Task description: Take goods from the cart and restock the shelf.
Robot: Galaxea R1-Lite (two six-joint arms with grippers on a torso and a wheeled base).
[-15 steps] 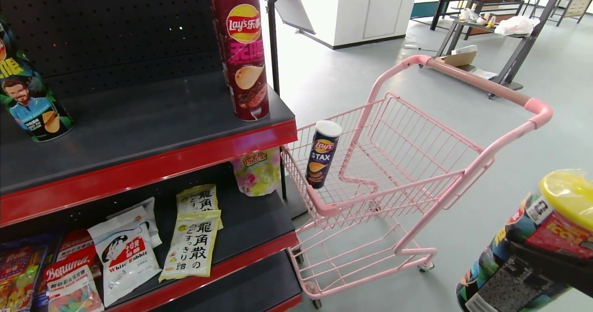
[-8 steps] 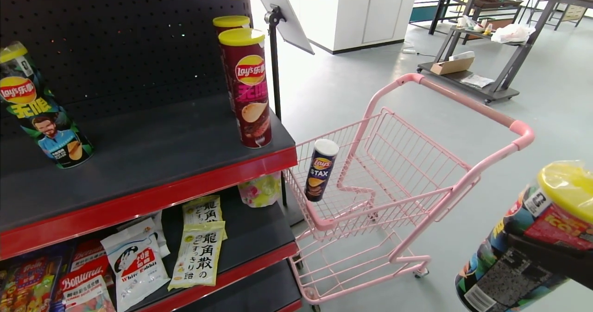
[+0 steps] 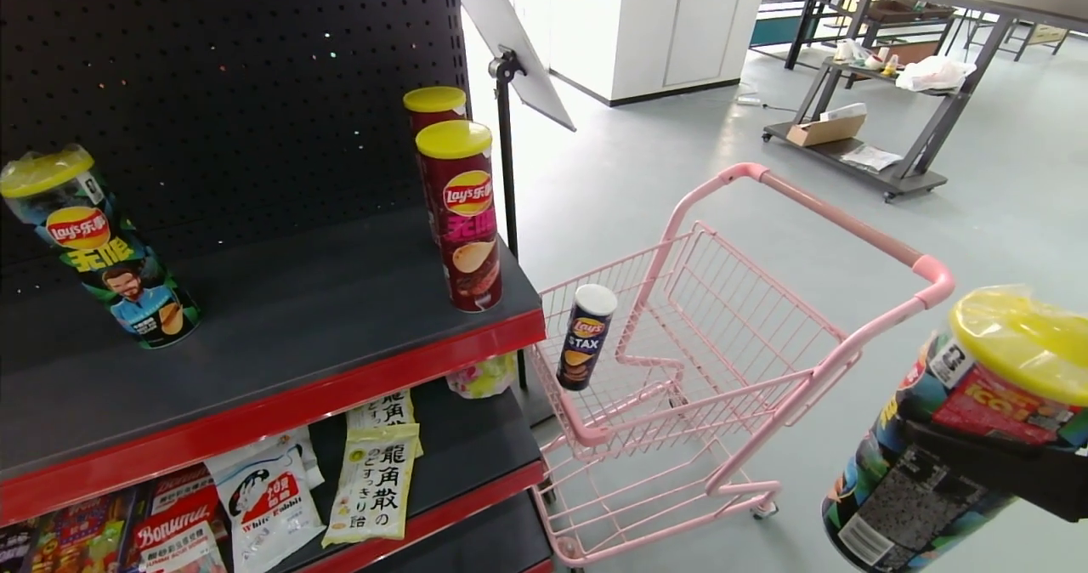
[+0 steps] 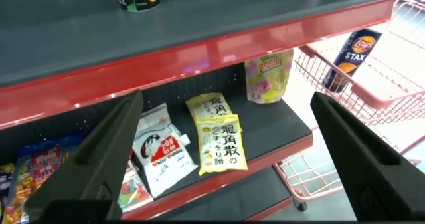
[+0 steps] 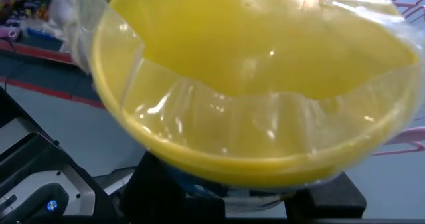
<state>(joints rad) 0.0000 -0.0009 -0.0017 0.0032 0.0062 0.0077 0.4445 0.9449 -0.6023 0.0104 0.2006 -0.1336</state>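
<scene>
The tall round chip can with a yellow plastic lid and a busy printed sleeve hangs tilted in the air outside the pink wire cart, off the cart's handle end. The right gripper is closed round its upper body, just below the lid. I judge the can light and fairly stiff, a cardboard tube that would dent under a hard squeeze. The glossy sleeve looks slippery, and the loose clear film over the lid gives no purchase. The mid-body is the place to hold it. It should land base-down and square, since so tall a can tips easily.

The right wrist view gives what the head view barely does: the yellow lid seen from above, crumpled film lying over it, and the gripper's dark frame beneath. The head view gives the can's lean and the goal, the black shelf with a red front edge, just beside the cart's front end. It carries two maroon cans with yellow lids near the cart and a green can well away from it. A dark blue can with a white lid leans inside the cart's front corner.

The left wrist view adds the left gripper, its fingers spread wide with nothing between them. It faces flat snack packets on the lower shelf board beyond the cart's front.
</scene>
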